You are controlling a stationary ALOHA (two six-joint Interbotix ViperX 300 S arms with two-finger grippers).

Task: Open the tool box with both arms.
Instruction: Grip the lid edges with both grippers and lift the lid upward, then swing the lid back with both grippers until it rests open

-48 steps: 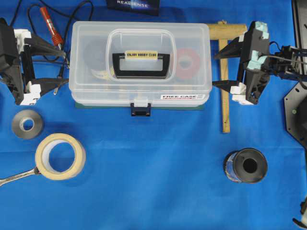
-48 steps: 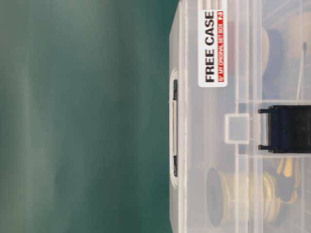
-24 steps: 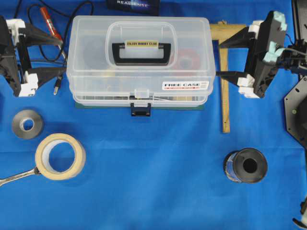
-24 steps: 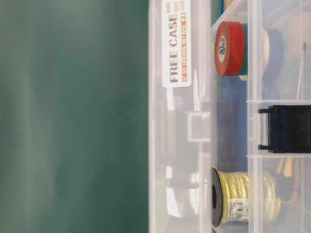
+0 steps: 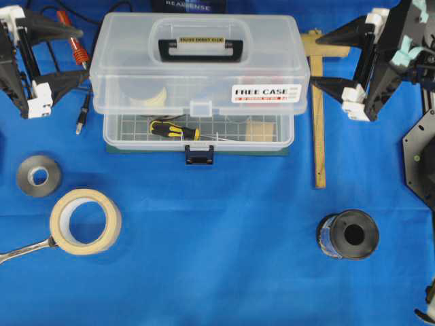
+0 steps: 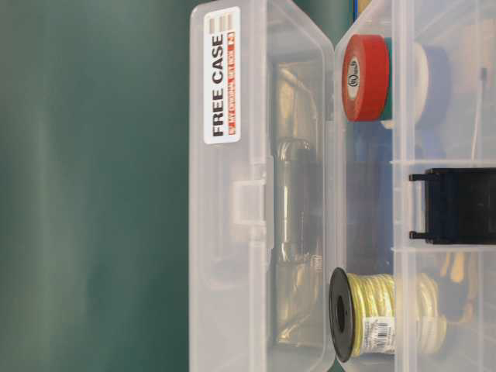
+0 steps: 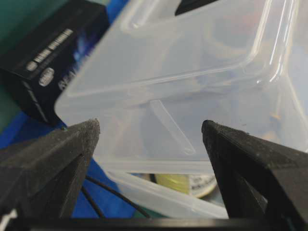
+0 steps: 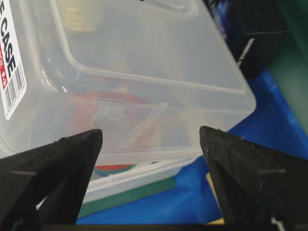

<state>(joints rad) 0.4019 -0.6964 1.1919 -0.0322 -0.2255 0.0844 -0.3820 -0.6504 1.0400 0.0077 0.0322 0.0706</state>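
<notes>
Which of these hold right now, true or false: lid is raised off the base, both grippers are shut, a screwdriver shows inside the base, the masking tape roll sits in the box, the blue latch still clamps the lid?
1. The lid of the tool box is raised off the base. True.
2. Both grippers are shut. False: the left gripper and the right gripper are both open, one at each end of the lid.
3. A screwdriver lies inside the base. True.
4. The masking tape roll sits in the box. False: it lies on the blue cloth in front of it.
5. The latch clamps the lid. False: it hangs on the base front, apart from the lid.
</notes>
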